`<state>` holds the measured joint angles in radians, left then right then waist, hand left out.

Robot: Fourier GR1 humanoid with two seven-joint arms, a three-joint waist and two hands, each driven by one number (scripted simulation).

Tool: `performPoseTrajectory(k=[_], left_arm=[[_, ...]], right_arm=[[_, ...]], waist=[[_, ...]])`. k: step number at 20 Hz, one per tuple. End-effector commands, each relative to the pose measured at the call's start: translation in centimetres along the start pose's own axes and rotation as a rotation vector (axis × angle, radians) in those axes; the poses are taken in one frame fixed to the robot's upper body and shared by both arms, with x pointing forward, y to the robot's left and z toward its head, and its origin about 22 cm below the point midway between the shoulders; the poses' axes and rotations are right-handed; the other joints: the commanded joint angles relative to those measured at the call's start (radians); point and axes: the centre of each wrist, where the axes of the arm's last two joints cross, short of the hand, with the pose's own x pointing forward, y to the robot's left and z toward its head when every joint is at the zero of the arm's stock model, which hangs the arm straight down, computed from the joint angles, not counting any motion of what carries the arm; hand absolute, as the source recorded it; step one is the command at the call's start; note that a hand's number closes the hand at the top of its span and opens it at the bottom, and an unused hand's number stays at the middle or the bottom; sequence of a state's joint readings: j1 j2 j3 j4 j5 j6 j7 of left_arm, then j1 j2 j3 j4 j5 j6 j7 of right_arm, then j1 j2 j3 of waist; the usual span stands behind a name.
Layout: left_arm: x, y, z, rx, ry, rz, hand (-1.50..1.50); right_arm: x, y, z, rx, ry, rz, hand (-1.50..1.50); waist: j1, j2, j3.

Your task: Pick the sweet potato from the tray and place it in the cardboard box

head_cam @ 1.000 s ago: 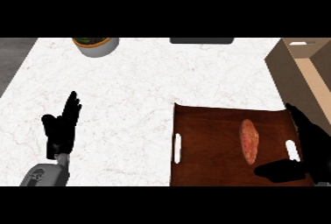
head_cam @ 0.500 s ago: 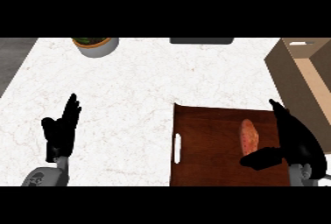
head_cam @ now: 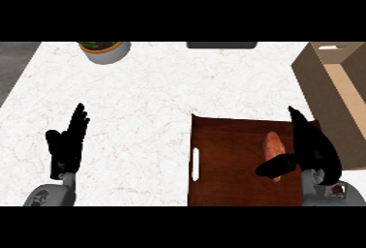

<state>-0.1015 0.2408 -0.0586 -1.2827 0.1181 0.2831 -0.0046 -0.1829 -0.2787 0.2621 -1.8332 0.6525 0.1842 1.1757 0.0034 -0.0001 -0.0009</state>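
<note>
Right hand (head_cam: 313,147) now closer over the tray (head_cam: 229,145), open, thumb reaching the sweet potato (head_cam: 272,145); grasp imminent. Left hand (head_cam: 67,143) open, unmoved.

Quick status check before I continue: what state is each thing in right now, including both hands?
Sweet potato: lying on the tray, not lifted, thumb crossing its near end.
Tray: flat on the counter, beside the box.
Cardboard box: open at the top, nothing visible inside.
Right hand: open, fingers straight along the sweet potato's right side.
Left hand: open, resting, fingers up.
Potted plant: upright at the far edge.
</note>
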Motion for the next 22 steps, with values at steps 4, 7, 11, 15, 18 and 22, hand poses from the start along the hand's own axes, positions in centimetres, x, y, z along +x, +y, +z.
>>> performPoseTrajectory(k=[4, 7, 11, 15, 18, 22], left_arm=[[0.7, 0.6, -0.6, 0.003, -0.01, -0.005, 0.0], [-0.7, -1.7, 0.2, 0.013, 0.007, 0.013, 0.0], [0.2, -0.6, 0.0, -0.01, -0.01, 0.006, 0.0], [-1.1, -0.3, 1.2, -0.002, -0.001, 0.002, 0.0], [0.3, 0.5, 0.2, 0.014, 0.003, 0.004, 0.0], [-0.2, -1.2, 1.4, 0.0, 0.011, -0.003, 0.0]], right_arm=[[1.2, -0.1, -2.5, 0.035, 0.228, 0.039, -1.5], [-0.5, 1.0, -0.6, 0.038, 0.228, 0.058, -1.5], [0.8, 2.1, -2.3, 0.048, 0.248, 0.088, -1.5], [-0.5, 2.3, -3.2, 0.048, 0.246, 0.104, -1.5], [-1.4, 0.5, -4.0, 0.065, 0.258, 0.1, -1.5], [-0.6, 2.8, -3.5, 0.065, 0.263, 0.093, -1.5]], waist=[[0.002, 0.001, 0.0], [-0.012, -0.002, 0.0], [0.0, 0.0, 0.0], [0.001, -0.001, 0.001], [-0.002, -0.001, 0.001], [-0.001, -0.001, 0.001]])
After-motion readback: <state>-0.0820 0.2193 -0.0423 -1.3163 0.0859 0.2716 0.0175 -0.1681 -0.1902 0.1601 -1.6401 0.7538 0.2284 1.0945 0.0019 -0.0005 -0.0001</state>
